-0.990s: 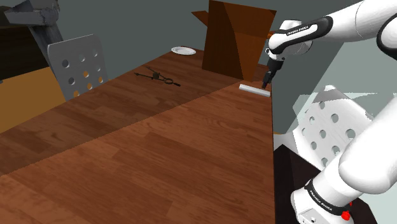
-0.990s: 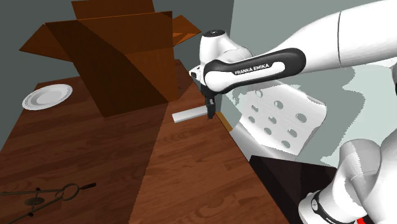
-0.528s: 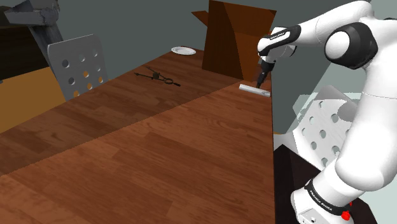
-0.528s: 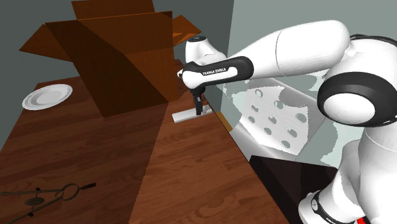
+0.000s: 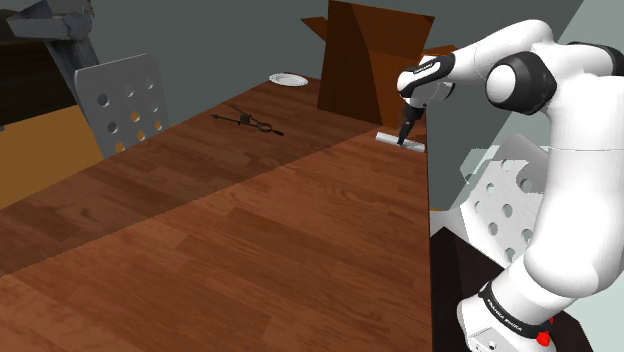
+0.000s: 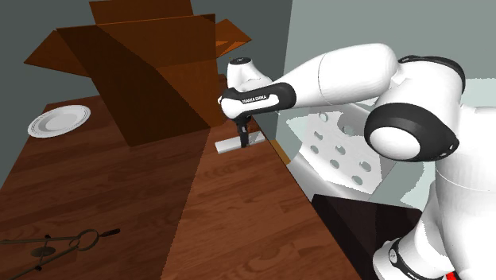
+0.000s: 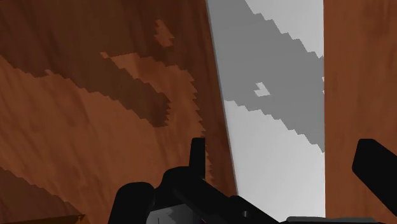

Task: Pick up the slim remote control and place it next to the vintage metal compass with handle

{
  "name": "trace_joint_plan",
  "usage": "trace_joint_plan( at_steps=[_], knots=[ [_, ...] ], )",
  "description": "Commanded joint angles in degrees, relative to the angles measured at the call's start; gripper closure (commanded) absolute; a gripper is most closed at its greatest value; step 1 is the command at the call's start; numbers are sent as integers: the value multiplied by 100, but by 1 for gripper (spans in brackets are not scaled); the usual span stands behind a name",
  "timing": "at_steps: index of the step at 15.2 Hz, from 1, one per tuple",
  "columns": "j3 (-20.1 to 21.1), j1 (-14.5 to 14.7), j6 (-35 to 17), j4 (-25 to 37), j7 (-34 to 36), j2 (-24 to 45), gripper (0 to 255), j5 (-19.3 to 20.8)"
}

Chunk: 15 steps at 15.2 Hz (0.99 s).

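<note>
Pincer (image 7: 285,149): open, fingers astride the remote control (image 7: 273,95).
Location: close beside the table (image 5: 300,230) edge.
Risk: off-centre closing could nudge the remote control over that edge.

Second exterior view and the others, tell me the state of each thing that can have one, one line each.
tool: open, lowered over the remote, one finger on each side, not clasping it.
remote: lying flat on the table near its edge, not lifted.
cardboard box: open, flaps up.
plate: flat on the table, nothing on it.
compass: lying flat, legs spread.
</note>
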State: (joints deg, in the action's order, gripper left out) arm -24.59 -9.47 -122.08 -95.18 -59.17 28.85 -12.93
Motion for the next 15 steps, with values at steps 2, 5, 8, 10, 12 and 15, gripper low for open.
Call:
trace_joint_plan(
  at_steps=[2,5,8,10,12,15],
  knots=[
    [31,-12,-136,-40,-18,101,0,-48],
    [32,-12,-135,-38,-18,102,0,-48],
    [32,-12,-135,-38,-18,102,0,-48],
    [31,-12,-134,-38,-18,102,255,-47],
    [32,-12,-135,-38,-17,102,255,-48],
    [31,-13,-135,-41,-20,99,255,-47]
  ],
)
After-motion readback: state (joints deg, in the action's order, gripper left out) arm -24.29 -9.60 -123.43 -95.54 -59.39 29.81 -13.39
